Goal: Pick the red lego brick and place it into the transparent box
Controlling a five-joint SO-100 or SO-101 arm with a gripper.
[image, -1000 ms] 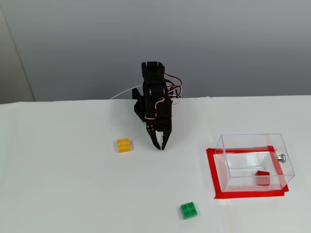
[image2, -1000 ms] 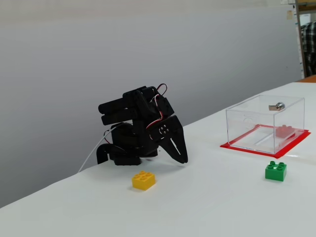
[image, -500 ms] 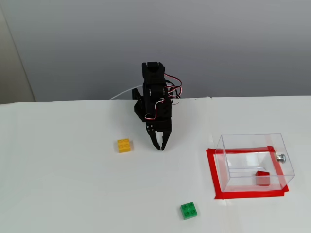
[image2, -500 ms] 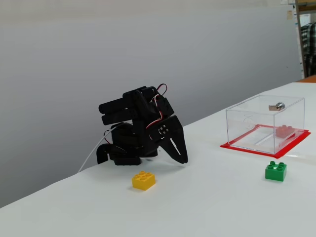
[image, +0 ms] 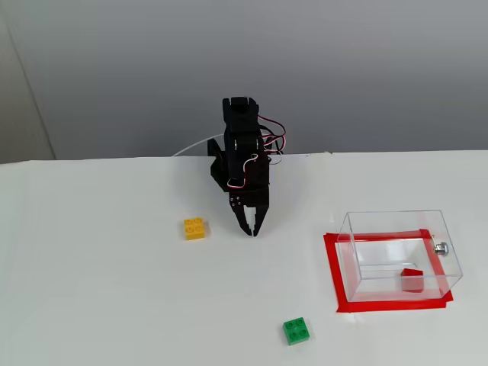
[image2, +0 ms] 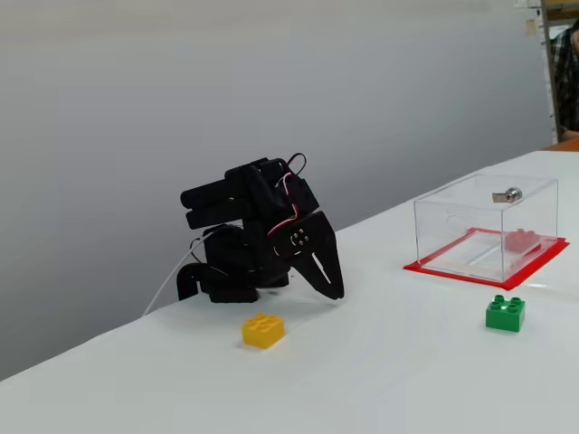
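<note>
The small red lego brick [image: 412, 279] is seen lying inside the transparent plastic box [image: 396, 253], on its floor near the corner closest to the camera in a fixed view; in the side-on fixed view the brick [image2: 521, 240] is made out through the clear wall of the box [image2: 479, 226]. The box is framed by a border of red tape [image: 334, 277] on the white table [image: 114, 305]. Well apart from the box, the black two-finger gripper [image: 250, 229] is folded down with its tips pointed at the table, the jaws drawn together with nothing between them. A yellow lego brick [image: 194, 228] is found beyond the gripper, further still from the box, and a green lego brick [image: 296, 330] is set near the box's taped corner.
</note>
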